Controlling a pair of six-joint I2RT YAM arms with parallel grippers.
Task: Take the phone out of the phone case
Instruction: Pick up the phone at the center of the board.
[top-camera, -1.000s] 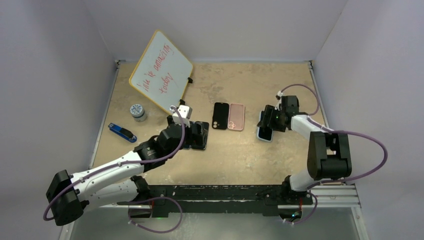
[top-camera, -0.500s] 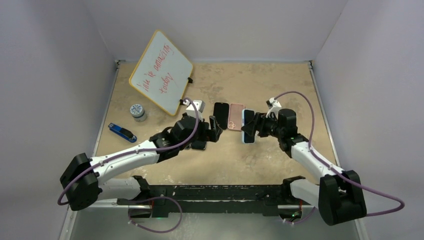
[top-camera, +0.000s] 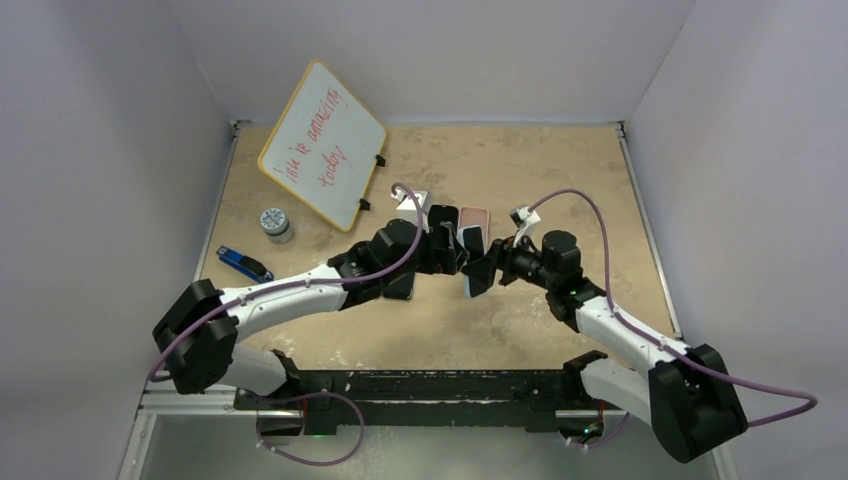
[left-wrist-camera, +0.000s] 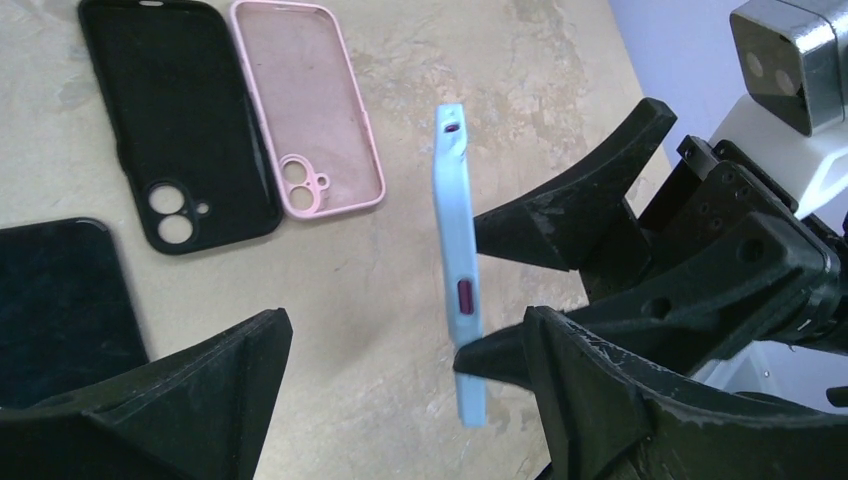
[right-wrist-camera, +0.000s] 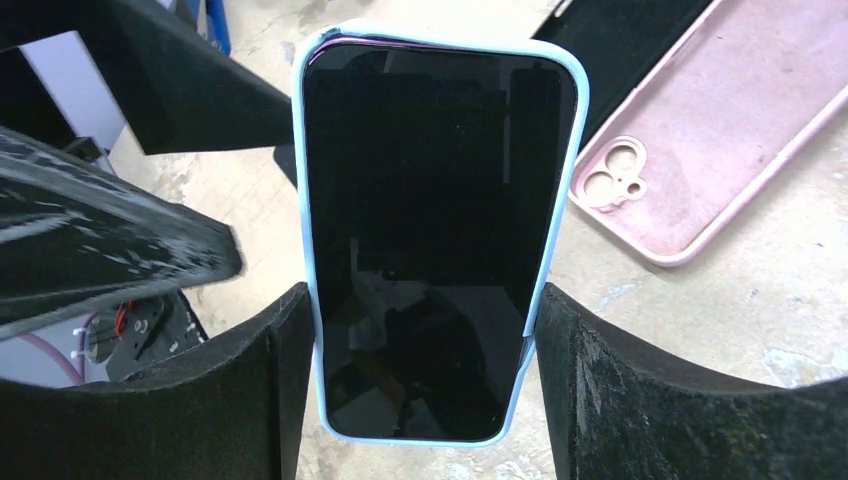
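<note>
A phone (right-wrist-camera: 440, 230) with a dark screen sits in a light blue phone case (left-wrist-camera: 455, 270), held upright above the table. My right gripper (right-wrist-camera: 425, 340) is shut on the case's two long sides, near its lower end. In the top view the pair hangs at the table's middle (top-camera: 468, 275). My left gripper (left-wrist-camera: 400, 340) is open and straddles the case edge-on. Its right finger (left-wrist-camera: 600, 400) is close to the case and its left finger (left-wrist-camera: 200, 400) is well apart. The phone's back is hidden.
An empty black case (left-wrist-camera: 180, 120) and an empty pink case (left-wrist-camera: 310, 100) lie flat just behind. A bare black phone (left-wrist-camera: 60, 300) lies under my left arm. A whiteboard (top-camera: 322, 143), a small jar (top-camera: 276, 224) and a blue tool (top-camera: 244, 264) stand at the left.
My right gripper carried the cased phone leftward from the right side to the middle. My left gripper left its place above the black phone, moved right around the case, and its jaws narrowed slightly.
</note>
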